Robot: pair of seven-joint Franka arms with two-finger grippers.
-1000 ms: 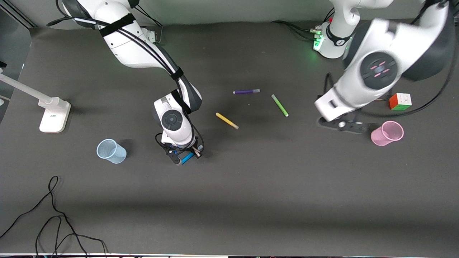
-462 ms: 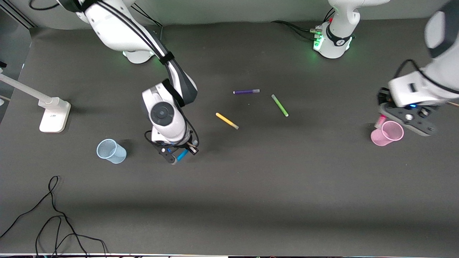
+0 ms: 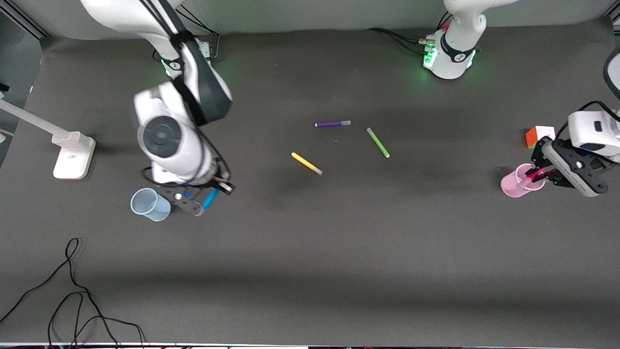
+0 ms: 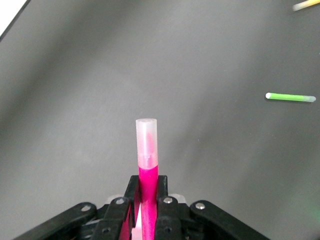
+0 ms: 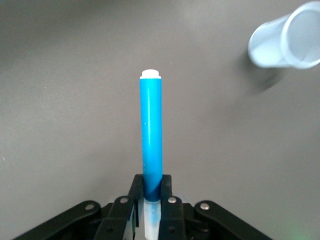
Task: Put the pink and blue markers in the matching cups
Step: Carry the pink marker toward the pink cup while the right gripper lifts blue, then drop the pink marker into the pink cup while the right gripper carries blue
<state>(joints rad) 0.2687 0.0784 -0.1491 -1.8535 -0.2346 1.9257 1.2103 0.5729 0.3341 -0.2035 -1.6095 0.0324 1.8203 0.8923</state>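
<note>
My right gripper [image 3: 201, 203] is shut on the blue marker [image 3: 210, 198] and holds it high above the table beside the pale blue cup [image 3: 150, 204]. In the right wrist view the blue marker [image 5: 151, 135] sticks out from the gripper [image 5: 151, 192], and the blue cup [image 5: 287, 42] shows off to one side. My left gripper [image 3: 541, 173] is shut on the pink marker [image 3: 530, 177], its pale end over the pink cup [image 3: 514, 183]. In the left wrist view the pink marker [image 4: 147, 155] stands between the fingers [image 4: 148, 187]; the pink cup is out of view there.
A yellow pen [image 3: 306, 163], a green pen [image 3: 378, 142] and a purple pen [image 3: 333, 124] lie mid-table. A colour cube [image 3: 538, 135] sits by the pink cup. A white lamp base [image 3: 72, 155] stands at the right arm's end. Black cables [image 3: 72, 300] trail near the front edge.
The right arm has carried the blue marker toward the blue cup. The left arm has swung to the pink cup, bringing the pink marker over its rim.
</note>
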